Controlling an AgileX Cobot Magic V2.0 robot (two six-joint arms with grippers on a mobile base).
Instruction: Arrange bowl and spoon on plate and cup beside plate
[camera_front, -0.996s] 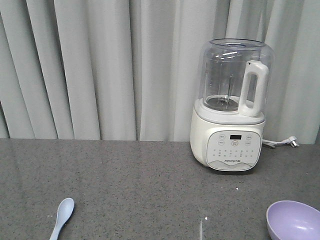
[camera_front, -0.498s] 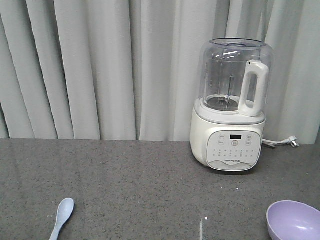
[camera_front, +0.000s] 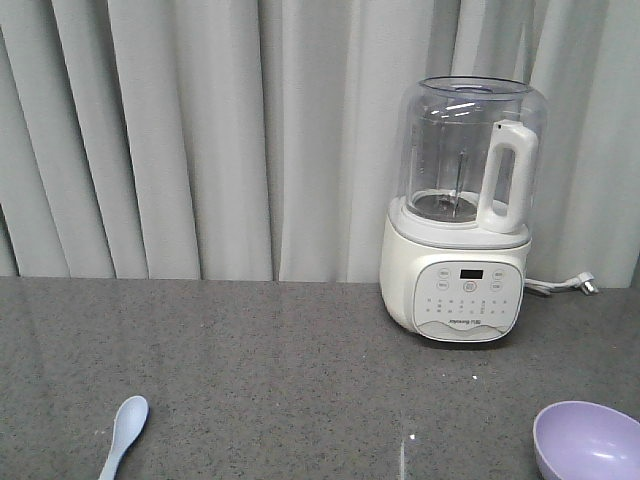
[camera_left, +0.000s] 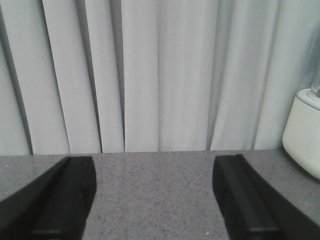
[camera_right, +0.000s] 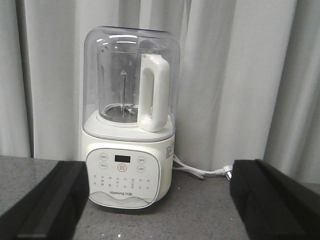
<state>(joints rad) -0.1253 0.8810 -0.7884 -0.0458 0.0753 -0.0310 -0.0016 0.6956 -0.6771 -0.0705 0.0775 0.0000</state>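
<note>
At the worktop's (camera_front: 280, 360) near edge, front view: spoon (camera_front: 122, 435) lies left, bowl (camera_front: 588, 442) at right corner, both cut by frame; plate, cup unseen. Likely light, stiff, slick plastic: pinch bowl's rim wall, spoon across its handle.
Left wrist view: left end effector (camera_left: 152, 200) spread, empty.
Right wrist view: right end effector (camera_right: 160, 200) spread, empty, facing blender (camera_right: 127, 120).
</note>
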